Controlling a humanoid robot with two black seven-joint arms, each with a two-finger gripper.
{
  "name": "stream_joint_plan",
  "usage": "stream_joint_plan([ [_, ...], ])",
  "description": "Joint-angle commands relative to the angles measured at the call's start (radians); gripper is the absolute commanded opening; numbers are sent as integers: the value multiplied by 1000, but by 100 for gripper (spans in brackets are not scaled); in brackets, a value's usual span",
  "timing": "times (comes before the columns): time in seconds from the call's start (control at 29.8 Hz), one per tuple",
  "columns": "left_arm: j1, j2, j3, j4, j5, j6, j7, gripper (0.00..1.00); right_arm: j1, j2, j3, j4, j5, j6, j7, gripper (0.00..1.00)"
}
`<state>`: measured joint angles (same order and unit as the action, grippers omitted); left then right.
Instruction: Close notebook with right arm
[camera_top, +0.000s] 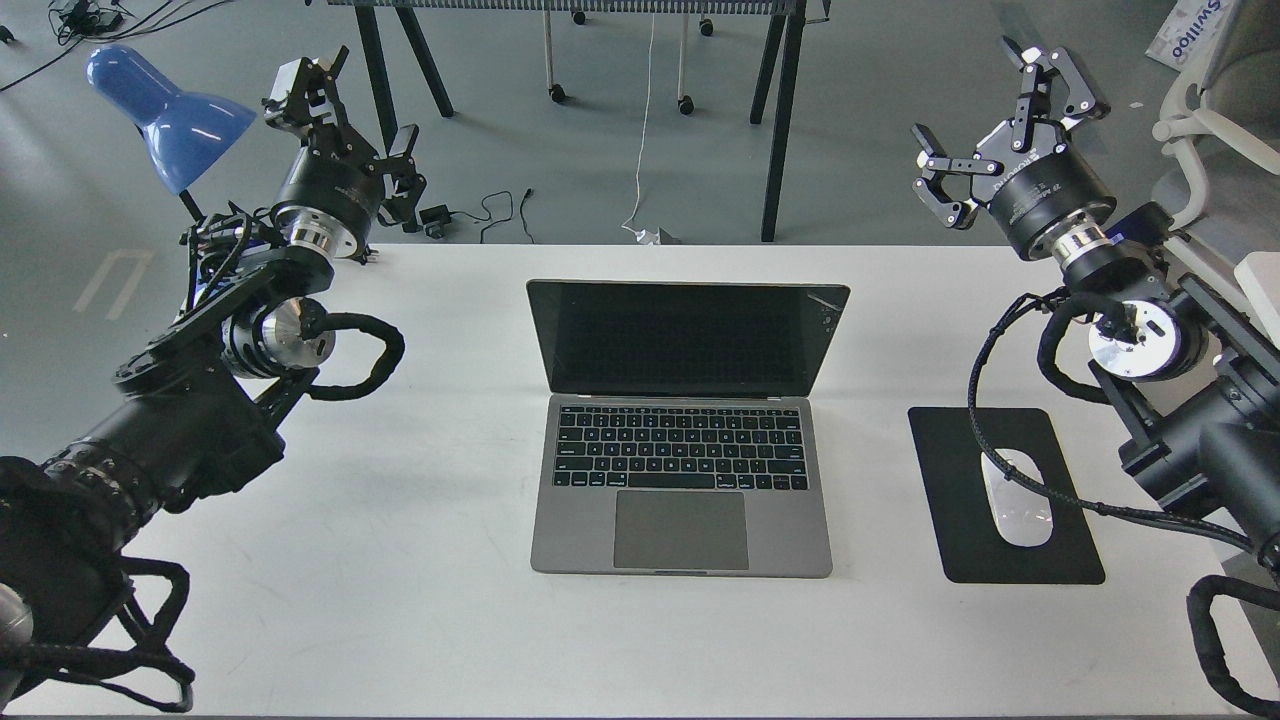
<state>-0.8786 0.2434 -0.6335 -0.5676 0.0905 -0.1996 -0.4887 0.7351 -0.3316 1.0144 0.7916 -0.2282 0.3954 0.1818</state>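
The notebook (682, 470), a space-grey laptop with black keys, lies open in the middle of the white table (420, 600); its dark screen (685, 338) stands upright at the back. My right gripper (1000, 115) is open and empty, raised beyond the table's far right edge, well to the right of the screen. My left gripper (345, 105) is open and empty at the far left, next to the blue lamp.
A black mouse pad (1005, 495) with a white mouse (1017, 500) lies right of the notebook, under my right arm's cable. A blue lamp (165, 115) stands at the far left corner. A white chair (1215, 130) is at the right, table legs and cables behind.
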Motion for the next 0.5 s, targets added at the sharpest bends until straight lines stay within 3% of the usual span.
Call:
stream_joint_plan([
  [0.0,0,0,0,0,0,-3,0,100,42,-6,-45,-8,-11,-9,-2,100],
  [0.27,0,-1,0,0,0,-3,0,100,366,-17,-488,-124,-131,-55,-10,100],
  [0.47,1,0,0,0,-2,-4,0,100,535,107,-850,-265,-135,-55,-11,100],
])
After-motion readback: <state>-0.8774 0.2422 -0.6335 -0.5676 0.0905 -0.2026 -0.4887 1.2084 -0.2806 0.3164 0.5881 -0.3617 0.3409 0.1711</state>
